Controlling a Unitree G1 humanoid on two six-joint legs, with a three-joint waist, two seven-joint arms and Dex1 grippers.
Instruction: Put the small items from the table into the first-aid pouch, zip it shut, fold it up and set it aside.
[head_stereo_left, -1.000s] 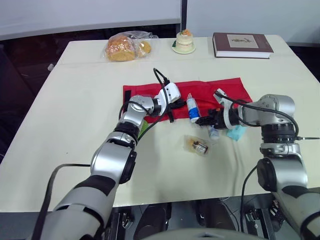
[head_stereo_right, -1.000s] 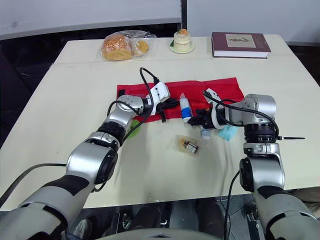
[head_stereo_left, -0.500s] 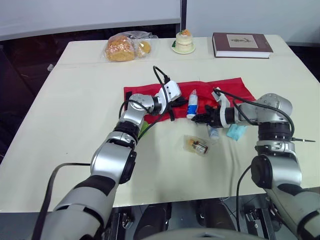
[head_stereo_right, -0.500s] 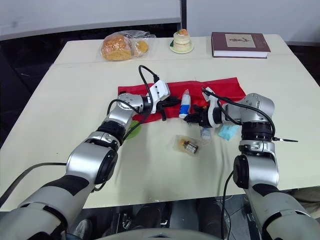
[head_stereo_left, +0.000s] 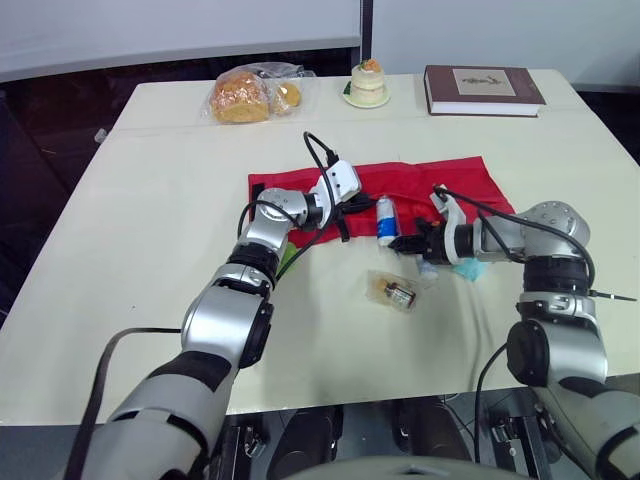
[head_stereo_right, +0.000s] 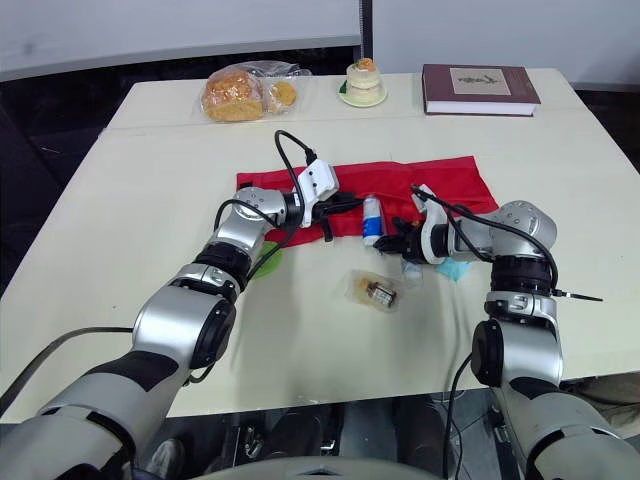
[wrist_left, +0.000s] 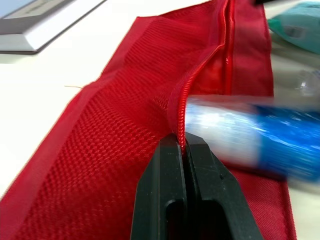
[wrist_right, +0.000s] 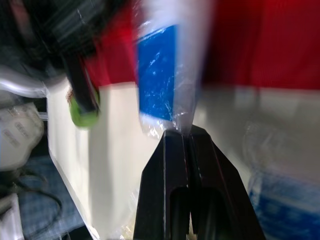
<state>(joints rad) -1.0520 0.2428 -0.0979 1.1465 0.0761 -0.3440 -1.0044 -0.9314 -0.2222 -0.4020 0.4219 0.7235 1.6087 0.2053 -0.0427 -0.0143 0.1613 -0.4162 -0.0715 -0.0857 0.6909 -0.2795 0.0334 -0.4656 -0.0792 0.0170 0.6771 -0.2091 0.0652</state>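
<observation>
Left wrist view: left hand (wrist_left: 181, 142) is clamping the zipper edge of the red mesh pouch (wrist_left: 115, 125) on the cream table (head_stereo_left: 150, 200); right hand (wrist_right: 183, 134) is pinching the clear-wrapped blue tube (wrist_right: 157, 70) beside it.

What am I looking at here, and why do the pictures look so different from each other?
It is a two-armed robot working at a table. The two wide pictures come from cameras in its head. The two close-ups come from cameras on its wrists, looking along the black jaws. The left jaws pinch the zip edge of a red pouch. The right jaws are shut on the clear wrap of a blue-and-white tube lying by the pouch's opening. Nearby lie a small clear packet and a teal packet. At the far edge sit bagged bread, a dessert and a book.
</observation>
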